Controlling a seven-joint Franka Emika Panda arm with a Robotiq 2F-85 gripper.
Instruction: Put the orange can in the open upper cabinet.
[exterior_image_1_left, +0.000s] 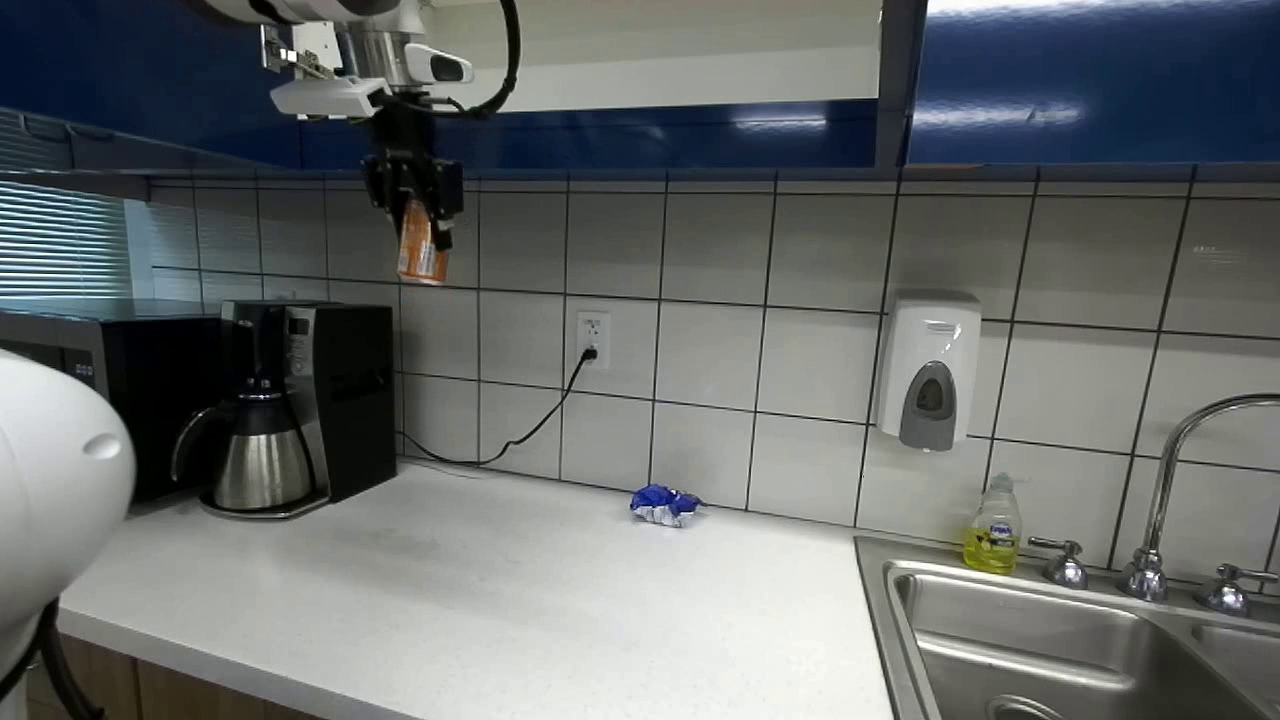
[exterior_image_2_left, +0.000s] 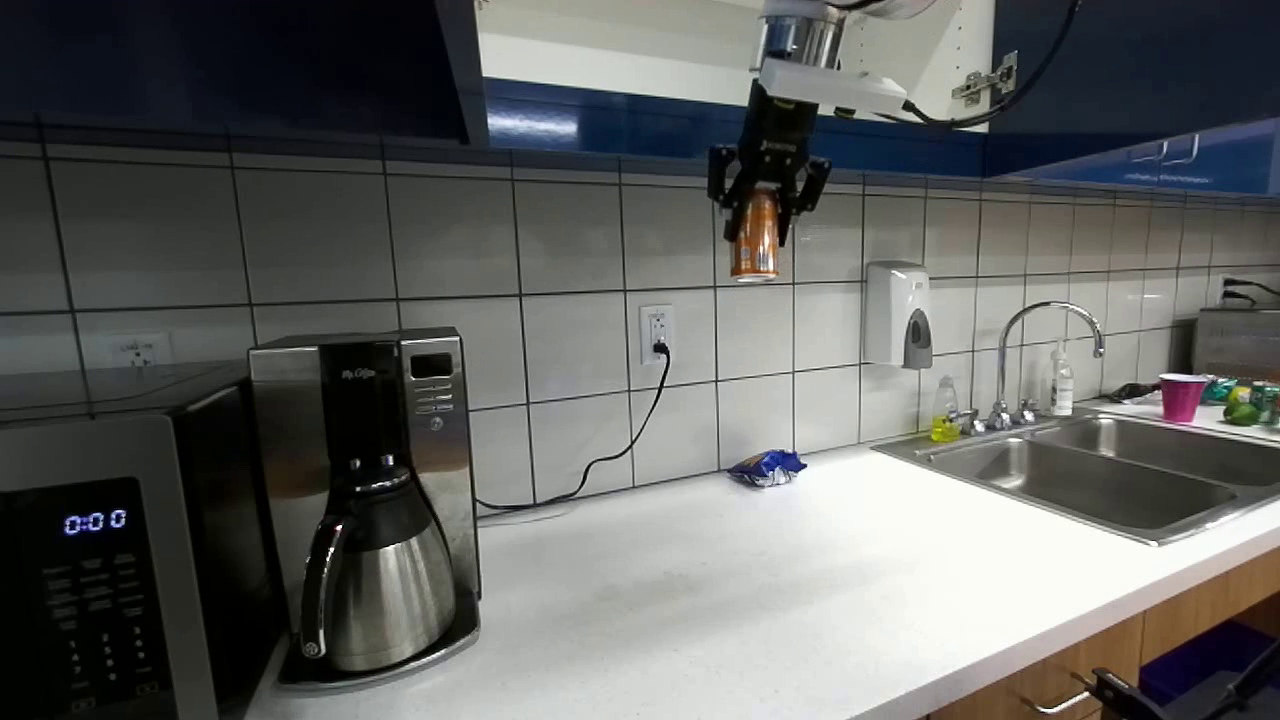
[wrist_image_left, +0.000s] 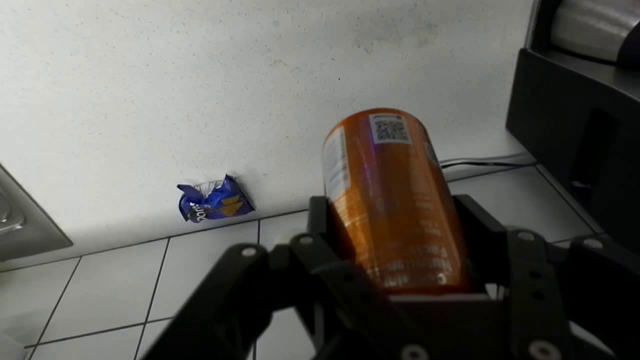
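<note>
The orange can (exterior_image_1_left: 421, 262) is held in my gripper (exterior_image_1_left: 425, 225), well above the counter. In an exterior view the can (exterior_image_2_left: 755, 258) hangs slightly tilted below my gripper (exterior_image_2_left: 760, 225). In the wrist view the fingers of my gripper (wrist_image_left: 392, 215) press on both sides of the can (wrist_image_left: 387, 175), whose upper end is between the fingers near the palm. The open upper cabinet shows its cream interior in both exterior views (exterior_image_1_left: 690, 55) (exterior_image_2_left: 610, 45). The can is lower than the cabinet's blue bottom edge. The cabinet's upper part is out of view.
The blue cabinet door with its metal hinge (exterior_image_2_left: 985, 82) stands open beside the arm. A coffee maker (exterior_image_1_left: 355, 400), coffee pot (exterior_image_1_left: 265, 465) and microwave (exterior_image_2_left: 150, 560) stand on the counter. A blue wrapper (exterior_image_1_left: 665, 505), soap dispenser (exterior_image_1_left: 930, 370) and sink (exterior_image_1_left: 1030, 640) are farther along.
</note>
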